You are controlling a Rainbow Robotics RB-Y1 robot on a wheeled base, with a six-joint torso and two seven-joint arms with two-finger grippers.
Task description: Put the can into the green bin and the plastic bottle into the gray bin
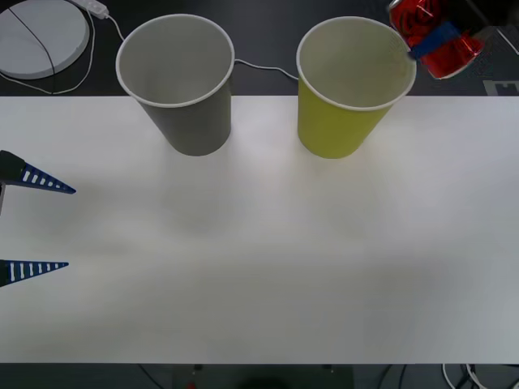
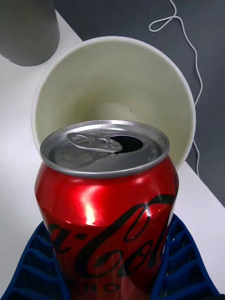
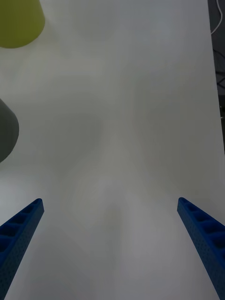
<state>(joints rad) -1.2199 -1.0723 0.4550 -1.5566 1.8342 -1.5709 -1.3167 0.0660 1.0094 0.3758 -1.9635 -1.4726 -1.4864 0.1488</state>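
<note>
My right gripper (image 1: 434,40) is shut on the red can (image 1: 430,32), held in the air just right of the green bin's rim, at the back right. In the right wrist view the can (image 2: 105,211) has a silver top with an opened pull tab, and the blue fingers (image 2: 183,262) clamp its sides, with the pale inside of the green bin (image 2: 117,84) just beyond it. The green bin (image 1: 345,121) and the gray bin (image 1: 190,113) stand upright side by side at the table's far edge. My left gripper (image 1: 69,228) hovers open at the left edge. The plastic bottle is out of view.
The white table (image 1: 259,259) stretches wide in front of the bins. Behind it, on a dark surface, lie a round white disc (image 1: 40,36) and a thin white cable (image 1: 263,66). The left wrist view catches parts of the green bin (image 3: 18,21) and the gray bin (image 3: 7,131).
</note>
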